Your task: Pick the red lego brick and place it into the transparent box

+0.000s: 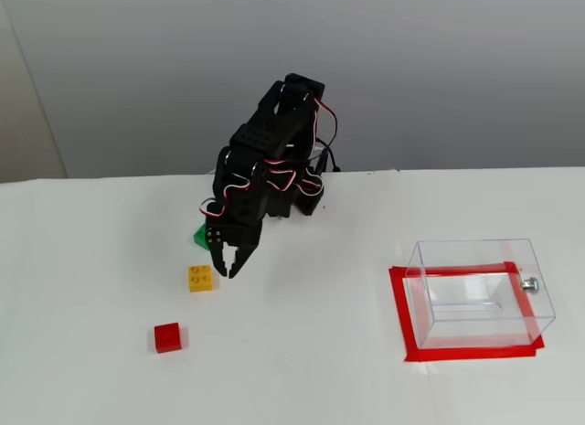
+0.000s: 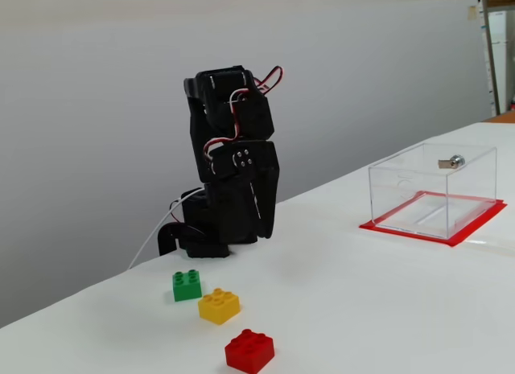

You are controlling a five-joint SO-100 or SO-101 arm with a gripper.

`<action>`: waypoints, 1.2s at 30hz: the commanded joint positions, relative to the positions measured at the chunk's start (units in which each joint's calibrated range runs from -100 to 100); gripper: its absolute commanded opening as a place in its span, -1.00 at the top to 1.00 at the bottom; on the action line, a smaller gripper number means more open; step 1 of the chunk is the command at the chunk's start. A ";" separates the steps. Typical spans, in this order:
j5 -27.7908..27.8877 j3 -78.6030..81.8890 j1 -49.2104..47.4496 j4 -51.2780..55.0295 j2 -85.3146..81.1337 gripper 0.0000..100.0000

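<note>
Above the table [image 1: 320, 352], the empty end effector [image 1: 226, 268] hangs beside the yellow brick [image 1: 201, 278].

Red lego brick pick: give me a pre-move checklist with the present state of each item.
1. The red lego brick is free to grasp, standing apart from the yellow brick: ok.
2. The gripper is empty: ok.
3. The gripper is over the red brick: not ok; in a fixed view it hangs beside the yellow brick, up and right of the red one.
4. The transparent box is empty and open on top: ok.
5. The box sits inside the red tape frame: ok.
6. The finger gap is wide enough for the brick: not ok; cannot tell whether the fingers are fully shut.
</note>
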 commanded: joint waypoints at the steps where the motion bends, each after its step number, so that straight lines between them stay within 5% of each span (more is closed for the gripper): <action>1: 2.03 -3.16 2.22 -6.76 3.56 0.97; 21: 6.10 -3.16 5.03 -25.12 15.19 0.94; 28: 5.74 -2.89 5.03 -24.34 15.19 0.36; 36: 5.68 -2.34 4.59 -24.95 15.44 0.25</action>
